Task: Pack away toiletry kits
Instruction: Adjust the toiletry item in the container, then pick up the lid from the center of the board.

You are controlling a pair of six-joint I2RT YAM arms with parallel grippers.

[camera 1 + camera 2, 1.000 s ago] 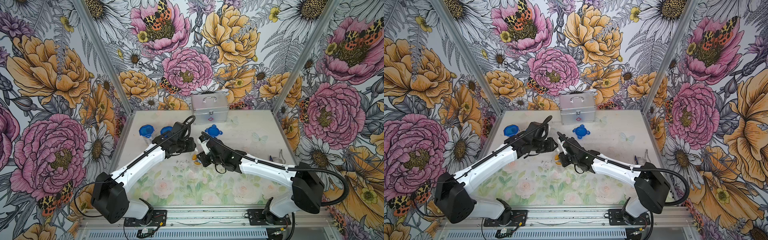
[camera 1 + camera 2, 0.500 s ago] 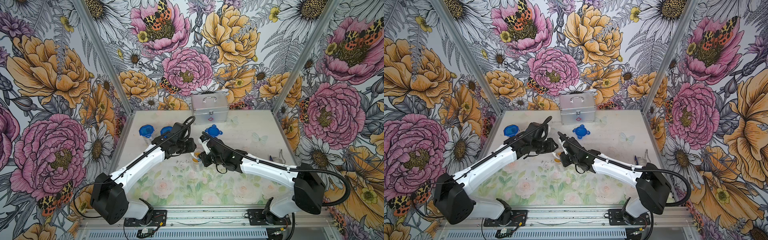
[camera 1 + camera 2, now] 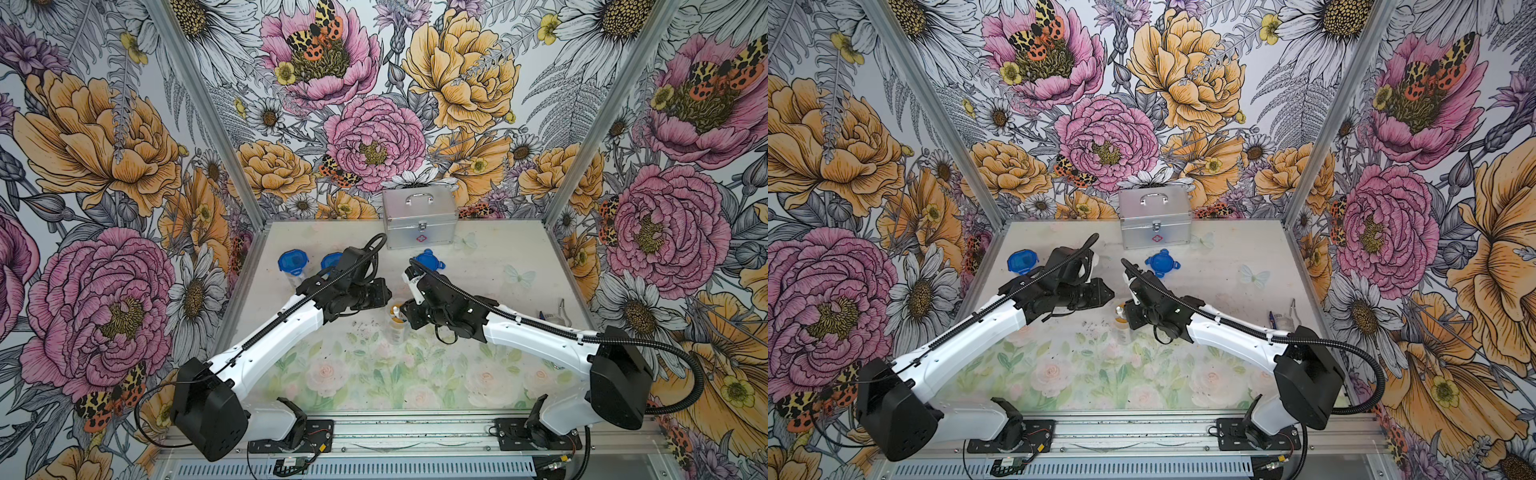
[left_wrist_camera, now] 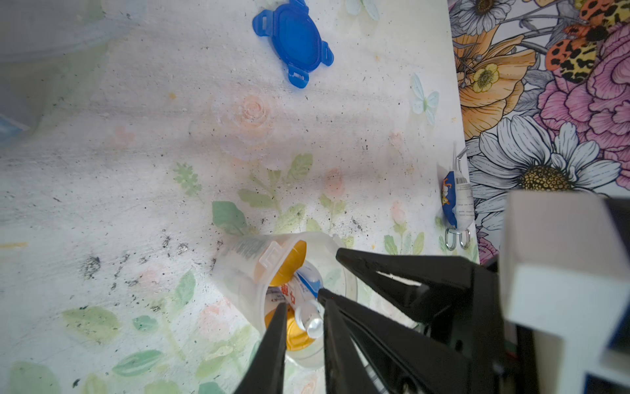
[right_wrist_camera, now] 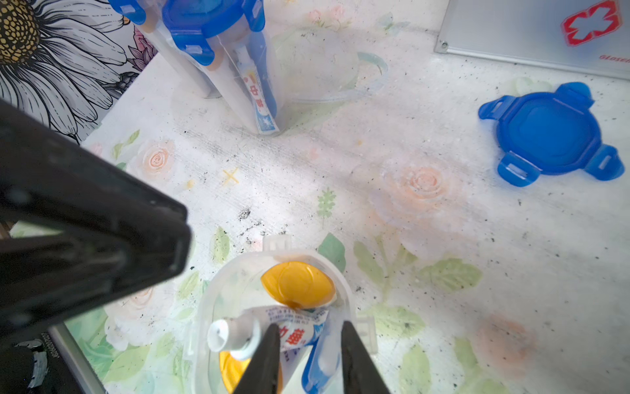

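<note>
White tube [image 5: 296, 332] is now released into cup [image 5: 204, 307] by spread right claw [image 5: 308, 328]; left claw [image 5: 182, 235] unclear; lid [image 5: 549, 133] is due

A silver metal case [image 3: 419, 217] with a handle and red cross stood shut at the back of the table [image 3: 490, 266], against the floral wall [image 3: 374, 104]. Table surface bore a faded flower print and dark specks.

Open clear cup [image 5: 272, 307] upright mid-table, holding yellow-capped bottles [image 5: 298, 283], tube [image 5: 272, 332]; loose blue lid [image 5: 549, 136] flat nearby.
</note>
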